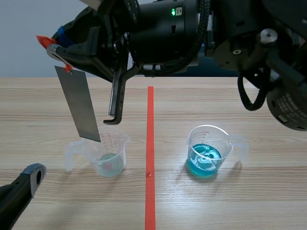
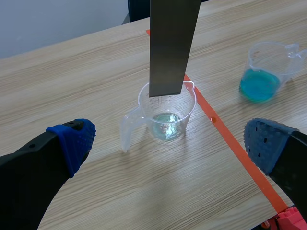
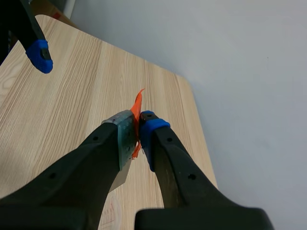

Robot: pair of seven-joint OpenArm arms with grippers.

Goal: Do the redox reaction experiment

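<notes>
Above the clear beaker [image 1: 108, 155], raised right claw [image 3: 139, 132] dangles a metal strip [image 1: 79, 103]

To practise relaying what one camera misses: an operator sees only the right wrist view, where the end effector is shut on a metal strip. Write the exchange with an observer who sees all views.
Operator: Where is the strip's lower end?
Observer: The metal strip hangs over the mouth of the pale-liquid cup, clear of the liquid.
Operator: Any other cup?
Observer: Yes, a blue-liquid cup stands across the tape line.
</notes>
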